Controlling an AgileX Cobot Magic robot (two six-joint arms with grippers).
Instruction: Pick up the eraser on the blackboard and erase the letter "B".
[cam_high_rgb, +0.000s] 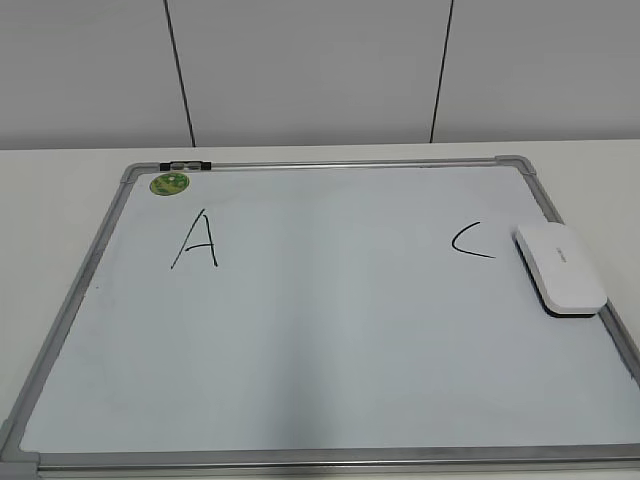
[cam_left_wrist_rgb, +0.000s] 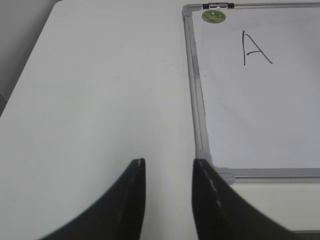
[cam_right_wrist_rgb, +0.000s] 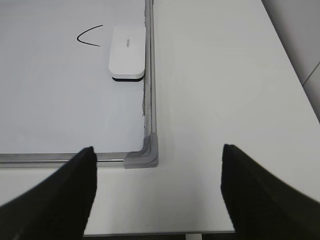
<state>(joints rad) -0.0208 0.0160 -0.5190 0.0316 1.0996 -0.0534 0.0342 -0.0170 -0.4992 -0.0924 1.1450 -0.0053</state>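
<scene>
The blackboard (cam_high_rgb: 330, 330) is a white board in a silver-grey frame, lying flat on the table. The white eraser (cam_high_rgb: 560, 268) rests on it by the right frame, just right of the "C" (cam_high_rgb: 472, 242). The "A" (cam_high_rgb: 195, 240) is at the left. No letter "B" shows; the surface between "A" and "C" is blank. My left gripper (cam_left_wrist_rgb: 169, 162) is open and empty over the table, beside the board's near left corner. My right gripper (cam_right_wrist_rgb: 157, 147) is wide open and empty above the near right corner, well short of the eraser (cam_right_wrist_rgb: 127, 52). Neither gripper shows in the exterior view.
A small green round magnet (cam_high_rgb: 169, 184) sits at the board's top left corner, with a black and silver clip (cam_high_rgb: 186, 164) on the top frame beside it. White table surrounds the board. A grey panelled wall stands behind.
</scene>
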